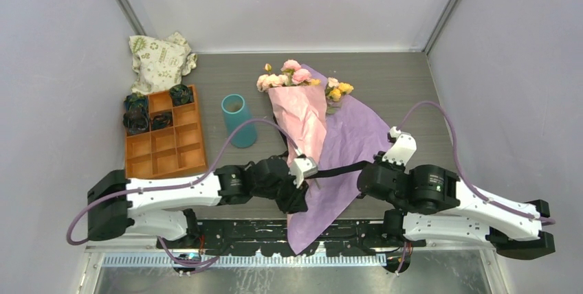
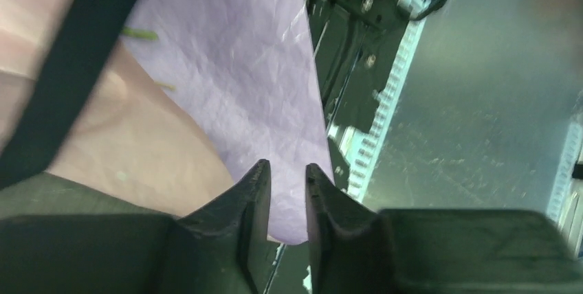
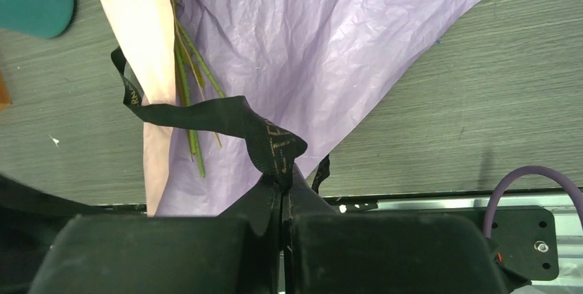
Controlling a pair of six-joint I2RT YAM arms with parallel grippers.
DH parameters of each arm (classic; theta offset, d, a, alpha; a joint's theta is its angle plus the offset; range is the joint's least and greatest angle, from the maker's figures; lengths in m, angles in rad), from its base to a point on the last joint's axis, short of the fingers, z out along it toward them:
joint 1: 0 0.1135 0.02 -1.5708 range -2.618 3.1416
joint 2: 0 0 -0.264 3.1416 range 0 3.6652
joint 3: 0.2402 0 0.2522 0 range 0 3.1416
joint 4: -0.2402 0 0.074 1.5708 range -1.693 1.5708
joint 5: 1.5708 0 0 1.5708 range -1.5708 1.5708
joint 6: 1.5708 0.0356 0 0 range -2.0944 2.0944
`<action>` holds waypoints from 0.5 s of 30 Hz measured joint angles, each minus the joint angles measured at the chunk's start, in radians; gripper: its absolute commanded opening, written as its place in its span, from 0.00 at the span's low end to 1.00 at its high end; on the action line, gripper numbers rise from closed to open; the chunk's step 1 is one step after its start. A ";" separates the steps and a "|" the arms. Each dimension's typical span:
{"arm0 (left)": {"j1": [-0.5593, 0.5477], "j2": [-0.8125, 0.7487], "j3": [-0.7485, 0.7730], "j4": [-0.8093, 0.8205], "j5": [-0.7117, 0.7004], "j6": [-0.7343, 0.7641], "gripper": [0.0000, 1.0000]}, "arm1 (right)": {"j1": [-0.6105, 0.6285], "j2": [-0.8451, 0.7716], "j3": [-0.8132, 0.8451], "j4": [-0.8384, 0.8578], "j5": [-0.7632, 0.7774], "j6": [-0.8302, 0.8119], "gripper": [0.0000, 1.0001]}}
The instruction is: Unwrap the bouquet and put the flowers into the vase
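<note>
While the bouquet (image 1: 302,112) lies flat on the counter (image 1: 412,88), blooms toward the far side and stems (image 3: 189,81) toward us, we judge the step in hand to be getting the black ribbon (image 3: 206,112) off. The right end effector (image 3: 283,184) has its fingers pressed together on a fold of that ribbon. From there the band runs slack and twisted to the left, across the stems and around the pink paper (image 1: 306,119) that rolls them into a cone. Gripping the ribbon and not the paper makes sense to us, because a sideways pull can then loosen the tie without tearing the wrap.

The left end effector (image 2: 287,170) passes over the near tip of the purple paper (image 3: 309,33). Its fingers stand narrowly apart and we see nothing clamped between them. We take its quick move and opening fingers as a reach to take hold of the ribbon.

The purple sheet is already spread open under the cone. The flowers (image 1: 292,74) are not yet free, their heads poking out at the far end of the pink paper. The vase (image 1: 238,121) stands upright just left of the bouquet, apart from it, between it and the orange tray (image 1: 168,160). That keeps it within easy reach once the stems come loose.
</note>
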State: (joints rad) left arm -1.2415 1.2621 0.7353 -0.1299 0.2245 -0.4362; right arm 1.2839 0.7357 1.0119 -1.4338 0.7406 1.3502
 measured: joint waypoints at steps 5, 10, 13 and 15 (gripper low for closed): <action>0.000 -0.109 0.179 -0.084 -0.087 0.075 0.67 | 0.000 0.024 -0.002 0.034 -0.006 -0.023 0.01; 0.035 -0.192 0.268 -0.035 -0.109 0.179 0.82 | 0.000 0.011 -0.002 0.113 -0.034 -0.087 0.01; 0.085 -0.151 0.277 0.002 -0.071 0.215 0.84 | 0.000 -0.004 -0.002 0.185 -0.070 -0.146 0.01; 0.119 -0.090 0.277 0.018 -0.039 0.238 0.85 | 0.000 -0.010 -0.002 0.240 -0.102 -0.192 0.01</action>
State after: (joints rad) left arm -1.1221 1.1717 1.0122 -0.1123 0.1852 -0.1982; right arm 1.2839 0.7261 1.0100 -1.1938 0.6388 1.1584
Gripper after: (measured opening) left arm 0.832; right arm 0.037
